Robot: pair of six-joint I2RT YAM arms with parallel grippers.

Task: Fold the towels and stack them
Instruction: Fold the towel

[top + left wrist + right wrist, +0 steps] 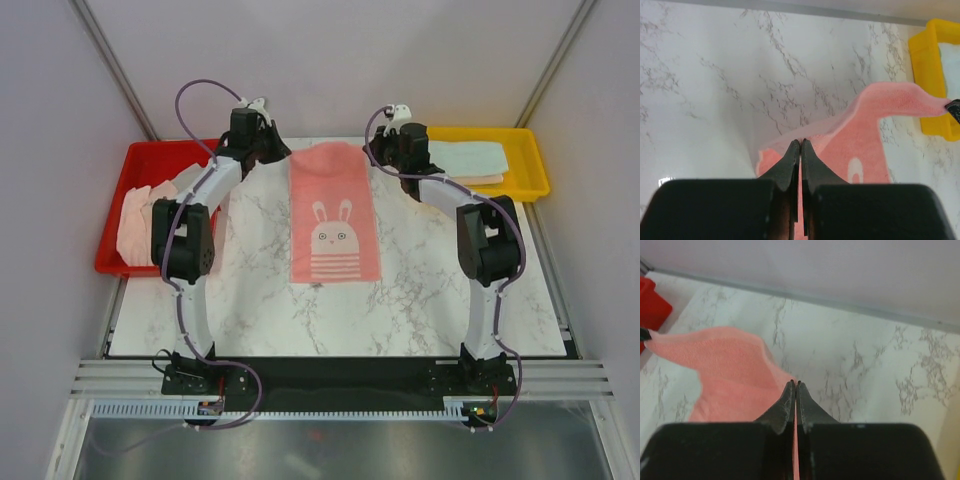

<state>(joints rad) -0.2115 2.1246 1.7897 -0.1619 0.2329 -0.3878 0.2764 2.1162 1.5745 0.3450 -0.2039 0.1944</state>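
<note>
At the far corners of the pink towel [335, 215], left gripper [800, 142] and right gripper [795, 384] each clench cloth; its long axis runs straight back to its near hem.

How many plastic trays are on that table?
2: the red tray at the left edge of the table, the yellow tray at its far right corner. None seems hidden.

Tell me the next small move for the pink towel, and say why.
Probably carry both held corners together toward the near edge, folding it in half. The left gripper and right gripper are each shut on a far corner of the pink towel, whose near end lies flat.
</note>
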